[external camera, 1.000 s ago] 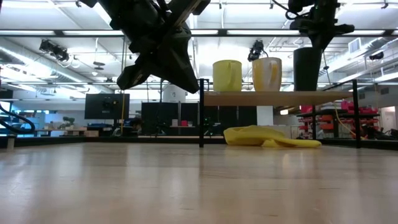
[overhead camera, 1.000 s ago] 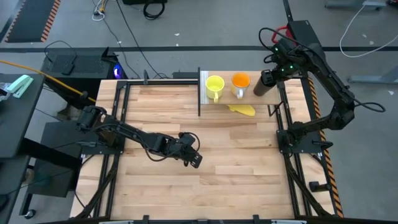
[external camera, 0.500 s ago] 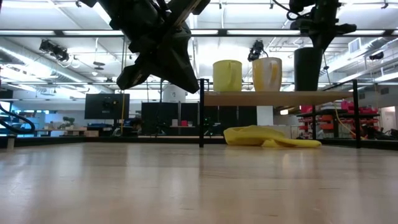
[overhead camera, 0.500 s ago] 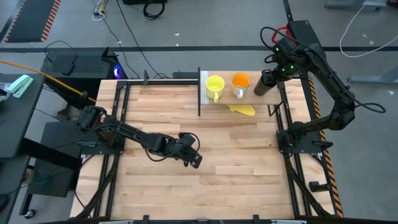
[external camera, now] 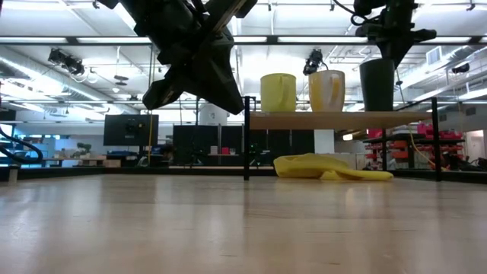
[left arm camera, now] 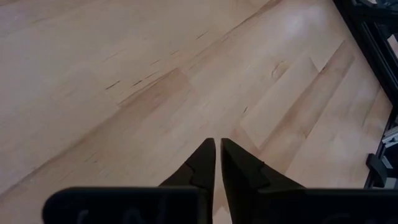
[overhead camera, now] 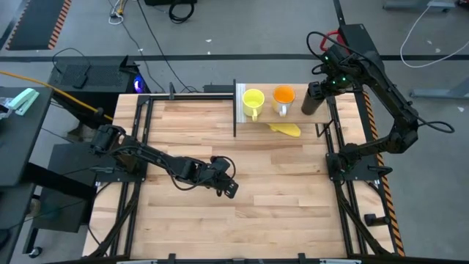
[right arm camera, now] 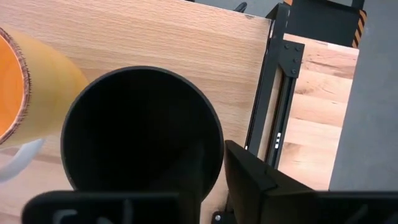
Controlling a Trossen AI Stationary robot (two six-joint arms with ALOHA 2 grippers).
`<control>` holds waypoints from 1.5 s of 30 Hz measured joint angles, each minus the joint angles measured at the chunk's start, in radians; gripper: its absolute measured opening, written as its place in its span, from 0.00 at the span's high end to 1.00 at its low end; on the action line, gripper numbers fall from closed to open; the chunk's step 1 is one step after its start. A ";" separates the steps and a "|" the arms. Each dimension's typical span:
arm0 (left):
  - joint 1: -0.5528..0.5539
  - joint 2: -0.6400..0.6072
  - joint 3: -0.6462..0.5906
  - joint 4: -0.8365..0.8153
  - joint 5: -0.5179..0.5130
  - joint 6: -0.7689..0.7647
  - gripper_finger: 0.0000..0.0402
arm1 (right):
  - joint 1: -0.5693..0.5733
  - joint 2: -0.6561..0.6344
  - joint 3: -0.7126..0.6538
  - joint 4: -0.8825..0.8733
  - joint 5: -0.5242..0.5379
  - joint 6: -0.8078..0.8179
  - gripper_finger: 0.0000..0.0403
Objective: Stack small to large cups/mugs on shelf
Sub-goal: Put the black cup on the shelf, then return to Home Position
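Observation:
The pale shelf [overhead camera: 267, 112] stands at the table's far edge on thin black posts. From left to right it carries the yellow mug [overhead camera: 253, 99], the orange mug [overhead camera: 283, 94] with a white handle, and the black cup [overhead camera: 311, 104]. My right gripper [overhead camera: 316, 89] is over the black cup at the shelf's right end and opening. In the low view the black cup [external camera: 378, 84] stands upright with its base level with the shelf board [external camera: 335, 116]. My left gripper [overhead camera: 229, 187] hovers shut over the table's middle and holds nothing. My right gripper [right arm camera: 214, 152] is letting go of the black cup's rim wall [right arm camera: 217, 134] on the side away from the orange mug. One finger is inside the cup and one finger [right arm camera: 249, 177] is outside. The fingers come from above, pointing down. The cup is upright; whether its base rests on the board, I cannot tell.
A flat yellow lump [overhead camera: 286, 129] lies on the table in front of the shelf. A whitish strip lies flat on the shelf's left end. Black frame rails [overhead camera: 333, 125] run along the table's sides. The wide plank tabletop [overhead camera: 278, 198] lies in front.

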 joint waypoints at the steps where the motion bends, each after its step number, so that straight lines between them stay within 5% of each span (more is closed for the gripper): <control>1: 0.000 0.000 0.000 0.000 0.000 0.000 0.92 | 0.000 0.000 0.000 0.001 0.000 -0.001 0.82; 21: 0.000 0.000 0.000 0.000 0.000 0.000 0.91 | 0.002 -0.187 0.000 0.079 -0.051 -0.029 0.74; 30: 0.000 0.000 0.000 0.000 0.000 0.001 0.94 | 0.002 -0.451 0.000 0.008 -0.208 -0.018 0.74; 45: 0.001 0.000 0.000 0.000 -0.058 0.002 0.92 | 0.001 -0.968 0.002 0.000 -0.240 0.216 0.74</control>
